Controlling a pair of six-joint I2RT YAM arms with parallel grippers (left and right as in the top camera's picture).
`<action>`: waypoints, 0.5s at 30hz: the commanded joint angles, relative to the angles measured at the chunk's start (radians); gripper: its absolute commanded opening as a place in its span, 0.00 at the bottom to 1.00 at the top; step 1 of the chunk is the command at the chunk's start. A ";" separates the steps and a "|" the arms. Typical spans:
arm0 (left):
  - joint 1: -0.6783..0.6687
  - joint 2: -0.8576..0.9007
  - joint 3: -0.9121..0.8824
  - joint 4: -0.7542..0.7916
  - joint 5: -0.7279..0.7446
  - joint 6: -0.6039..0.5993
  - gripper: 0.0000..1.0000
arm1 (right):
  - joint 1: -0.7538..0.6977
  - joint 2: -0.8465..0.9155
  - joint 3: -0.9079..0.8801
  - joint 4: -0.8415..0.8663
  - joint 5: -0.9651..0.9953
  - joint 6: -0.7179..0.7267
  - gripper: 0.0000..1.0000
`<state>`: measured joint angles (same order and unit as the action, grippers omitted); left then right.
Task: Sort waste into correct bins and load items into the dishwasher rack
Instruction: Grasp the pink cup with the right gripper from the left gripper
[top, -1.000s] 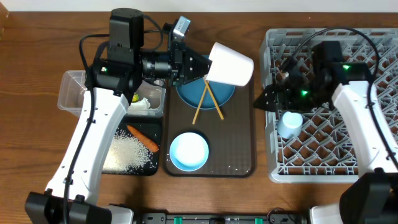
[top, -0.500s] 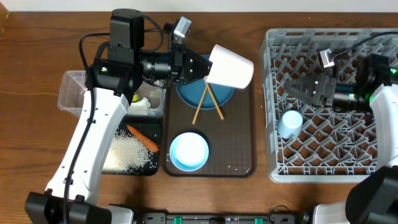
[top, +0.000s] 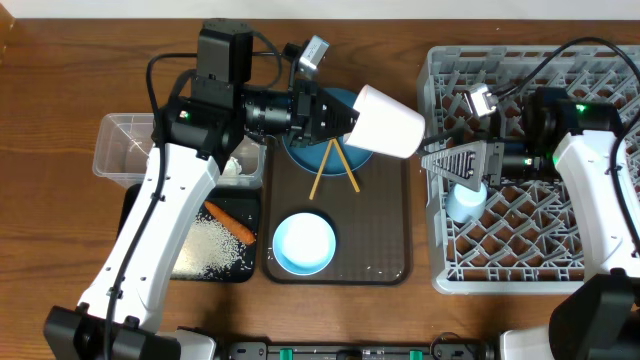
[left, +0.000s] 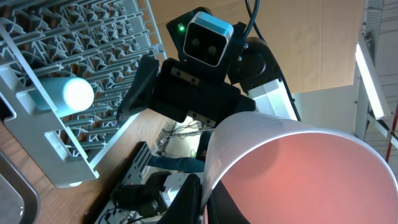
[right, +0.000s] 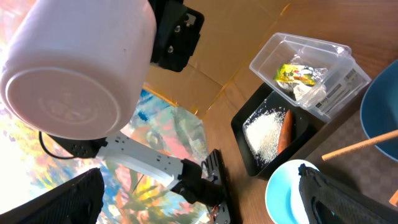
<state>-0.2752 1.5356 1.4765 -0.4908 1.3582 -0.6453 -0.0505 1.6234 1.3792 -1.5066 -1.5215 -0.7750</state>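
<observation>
left hand is clamped on the pink cup, holding it on its side in the air between plate and rack. right hand gapes wide and empty just beside it, over the rack's left edge.

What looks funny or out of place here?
The pink cup hangs sideways in mid-air above a corner of the brown tray, its rim pinched by the left hand. Two chopsticks lie crossed on the dark-blue plate.

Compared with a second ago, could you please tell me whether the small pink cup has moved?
Yes, the cup moved right, closer to the grey lattice rack.
</observation>
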 joint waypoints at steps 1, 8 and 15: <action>0.001 0.002 0.001 -0.003 -0.006 0.036 0.06 | 0.019 -0.040 0.037 -0.001 -0.039 -0.046 0.99; 0.001 0.002 0.001 -0.005 -0.012 0.047 0.06 | 0.019 -0.127 0.094 0.000 -0.039 -0.022 0.99; -0.007 0.002 0.001 -0.010 -0.012 0.047 0.06 | 0.019 -0.178 0.113 0.008 -0.039 -0.015 0.99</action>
<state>-0.2756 1.5352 1.4765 -0.4976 1.3464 -0.6228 -0.0353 1.4528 1.4757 -1.5013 -1.5318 -0.7902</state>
